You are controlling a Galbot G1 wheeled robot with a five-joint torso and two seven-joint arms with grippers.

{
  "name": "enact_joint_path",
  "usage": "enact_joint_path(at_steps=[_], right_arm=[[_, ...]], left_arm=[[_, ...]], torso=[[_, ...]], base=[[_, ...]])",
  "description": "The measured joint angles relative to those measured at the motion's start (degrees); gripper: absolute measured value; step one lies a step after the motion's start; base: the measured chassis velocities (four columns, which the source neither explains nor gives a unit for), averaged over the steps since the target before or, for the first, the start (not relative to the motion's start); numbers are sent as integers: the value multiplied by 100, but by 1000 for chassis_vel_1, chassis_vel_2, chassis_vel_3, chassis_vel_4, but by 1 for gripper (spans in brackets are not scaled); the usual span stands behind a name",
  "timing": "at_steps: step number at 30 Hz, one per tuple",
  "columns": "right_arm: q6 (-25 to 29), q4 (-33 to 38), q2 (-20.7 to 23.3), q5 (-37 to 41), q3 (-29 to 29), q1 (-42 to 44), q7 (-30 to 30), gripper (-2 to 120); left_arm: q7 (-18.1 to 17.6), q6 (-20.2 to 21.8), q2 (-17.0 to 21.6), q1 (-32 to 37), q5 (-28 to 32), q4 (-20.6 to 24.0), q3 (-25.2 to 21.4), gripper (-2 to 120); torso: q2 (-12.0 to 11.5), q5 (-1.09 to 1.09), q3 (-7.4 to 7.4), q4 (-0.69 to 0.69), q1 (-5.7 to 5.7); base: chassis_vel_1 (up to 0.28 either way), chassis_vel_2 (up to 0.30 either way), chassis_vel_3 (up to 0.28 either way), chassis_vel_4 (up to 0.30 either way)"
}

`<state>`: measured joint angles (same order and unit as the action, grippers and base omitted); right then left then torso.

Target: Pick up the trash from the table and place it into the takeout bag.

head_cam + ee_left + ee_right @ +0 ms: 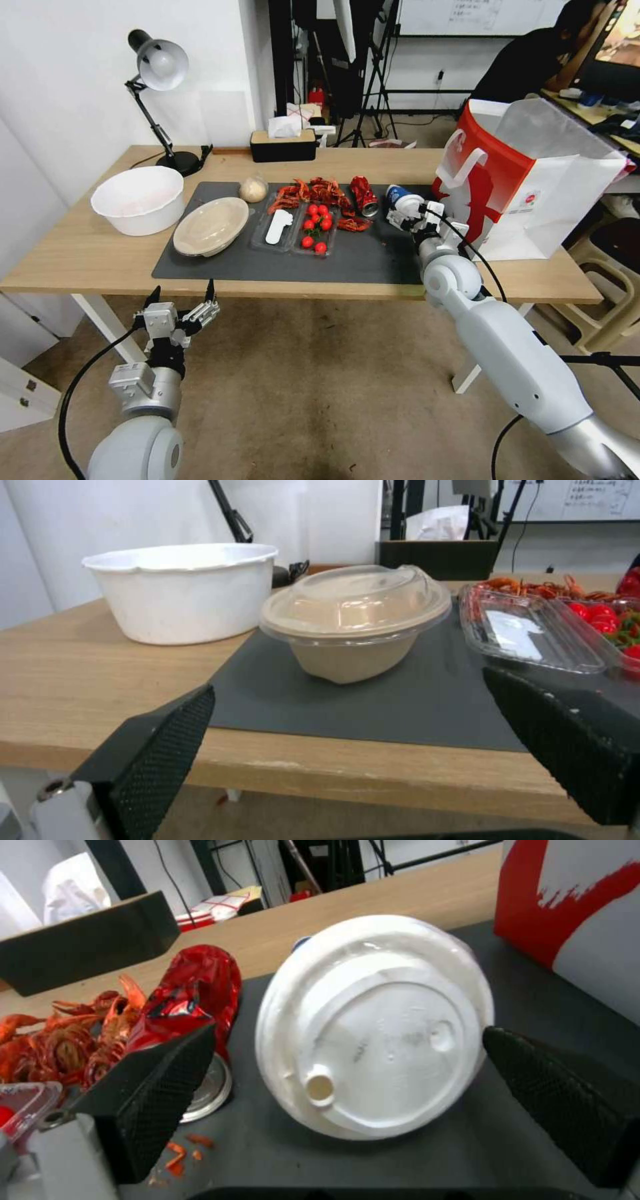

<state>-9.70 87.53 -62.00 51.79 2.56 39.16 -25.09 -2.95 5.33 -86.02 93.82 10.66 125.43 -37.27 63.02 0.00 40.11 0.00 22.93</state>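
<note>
I am reaching my right gripper point(347, 1080) at the blue cup with white lid point(373, 1025), lying on its side right of centre on the mat point(373, 257), my fingers spread wide on either side and gripping nothing. The takeout bag point(533, 180) is standing at the right. My left gripper point(181, 308), open and empty, is hovering lower left, below the table point(73, 253) edge.

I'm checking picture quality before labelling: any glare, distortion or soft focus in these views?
Head view: wide-angle bending, the table edge bows; bright daylight washes the bag. Left wrist view: the bowl lid shows soft reflections, and the near left gripper fingers look soft. Right wrist view: the cup lid is bright but readable between the right gripper fingers.
</note>
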Motion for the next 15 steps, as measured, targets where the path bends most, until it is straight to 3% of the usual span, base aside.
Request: enact_joint_path(at_steps=[15], right_arm=[[-189,100,-6,-22,134,53,-219,95]], left_arm=[[-1,-37,-8,10,-21,-43,21,100]], torso=[[0,1,0,-1,-1]], base=[[0,0,0,0]])
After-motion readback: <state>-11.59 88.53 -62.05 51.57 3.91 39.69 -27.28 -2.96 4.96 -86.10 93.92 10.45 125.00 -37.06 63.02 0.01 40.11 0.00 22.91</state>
